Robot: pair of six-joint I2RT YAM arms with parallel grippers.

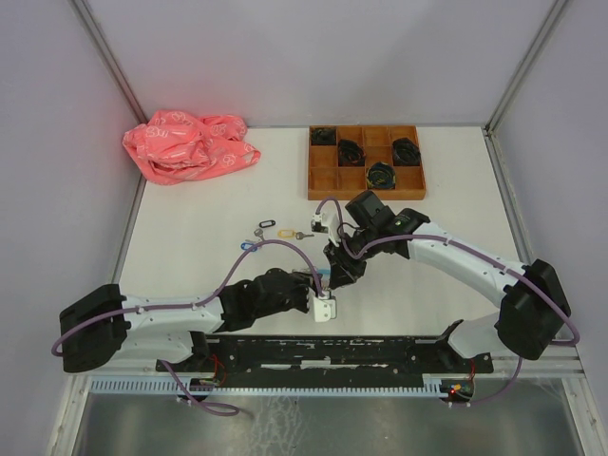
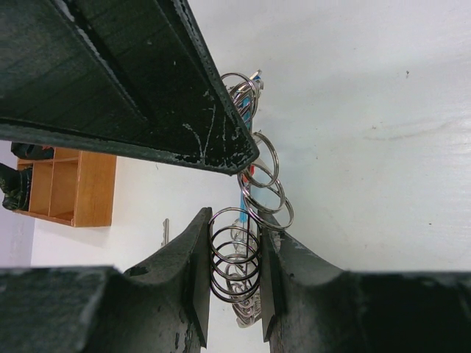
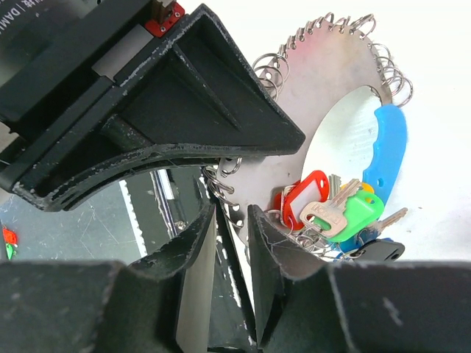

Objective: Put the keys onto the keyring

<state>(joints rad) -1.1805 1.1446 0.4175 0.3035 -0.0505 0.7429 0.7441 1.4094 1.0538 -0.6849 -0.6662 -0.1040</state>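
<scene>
**Keyring position.** The keyring (image 1: 324,278) is held above the table (image 1: 427,275) at mid-workspace, between the two arms and just ahead of their bases. In the right wrist view it (image 3: 331,81) is a flat silvery hoop with small split rings along its outer edge and one light-blue curved section (image 3: 386,147). Keys with red, green and yellow tags (image 3: 324,206) already hang from it in a cluster.

**Left gripper** (image 2: 235,246). The jaws are closed on a stack of the keyring's split rings (image 2: 257,176) – the rings sit directly between the two fingers and touch both.

**Right gripper** (image 3: 229,220). The jaws are drawn nearly together, with the ring-lined edge of the hoop passing through the narrow gap. The hoop is not yet clamped at its rim, and the tagged cluster hangs just beside the fingers.

**Loose keys** (image 1: 285,234). Several lie flat on the table beyond the grippers, near them but not touching – one with a yellow tag, one with a blue tag (image 1: 249,245).

**Other items.** A wooden tray (image 1: 366,193) of black coiled bundles (image 1: 351,150) and a pink bag (image 1: 190,144) sit at the far side.
</scene>
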